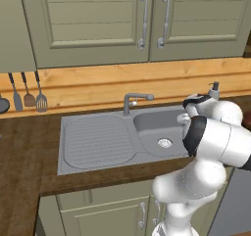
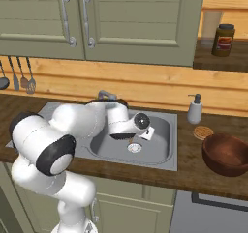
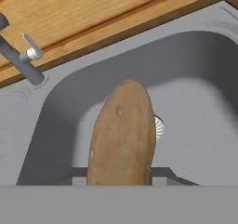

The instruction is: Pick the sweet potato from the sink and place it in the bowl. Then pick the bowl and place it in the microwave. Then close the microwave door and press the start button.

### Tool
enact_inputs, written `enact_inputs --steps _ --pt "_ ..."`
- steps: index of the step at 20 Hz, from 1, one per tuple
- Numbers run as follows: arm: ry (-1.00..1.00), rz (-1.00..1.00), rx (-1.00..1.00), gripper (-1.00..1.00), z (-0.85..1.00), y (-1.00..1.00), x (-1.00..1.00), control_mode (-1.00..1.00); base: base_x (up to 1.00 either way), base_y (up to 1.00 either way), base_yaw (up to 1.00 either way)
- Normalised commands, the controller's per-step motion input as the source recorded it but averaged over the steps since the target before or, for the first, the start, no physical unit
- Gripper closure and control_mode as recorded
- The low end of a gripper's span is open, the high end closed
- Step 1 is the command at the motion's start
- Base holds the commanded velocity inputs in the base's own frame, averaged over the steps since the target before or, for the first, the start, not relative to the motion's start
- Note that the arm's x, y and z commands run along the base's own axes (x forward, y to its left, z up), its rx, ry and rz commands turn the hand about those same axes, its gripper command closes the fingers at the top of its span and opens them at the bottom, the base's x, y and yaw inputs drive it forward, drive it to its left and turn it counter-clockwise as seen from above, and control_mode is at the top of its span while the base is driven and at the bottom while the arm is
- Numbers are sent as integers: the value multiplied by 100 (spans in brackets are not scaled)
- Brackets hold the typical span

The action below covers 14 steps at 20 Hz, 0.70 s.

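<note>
In the hand view the orange-brown sweet potato (image 3: 123,135) stands between the dark fingertips (image 3: 162,174), and my gripper (image 3: 122,175) is shut on it. It hangs over the grey basin of the sink (image 3: 200,102), with the round drain (image 3: 159,127) partly hidden behind it. From the right base view the hand (image 2: 140,123) reaches down into the basin, a sliver of the sweet potato (image 2: 131,140) below it. The dark reddish-brown bowl (image 2: 226,153) sits on the counter to the right of the sink (image 2: 162,152). The microwave and its door are out of view.
The grey tap (image 1: 135,100) rises behind the basin, with the ribbed draining board (image 1: 95,139) to its left. A soap dispenser (image 2: 194,109) and a round waffle-like disc (image 2: 203,132) stand between sink and bowl. Utensils (image 1: 29,95) hang on the wall at left. A jar (image 2: 223,39) sits on a shelf.
</note>
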Motion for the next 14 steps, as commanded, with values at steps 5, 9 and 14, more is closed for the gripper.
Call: enact_inputs --steps 5,9,14 --pt "-1 -6 -4 100 95 -2 -52 -100 0 0 0" --pt "5 -17 -18 100 80 -1 -63 -100 0 0 0" --pt "6 -17 -12 100 71 -17 -47 -100 0 0 0"
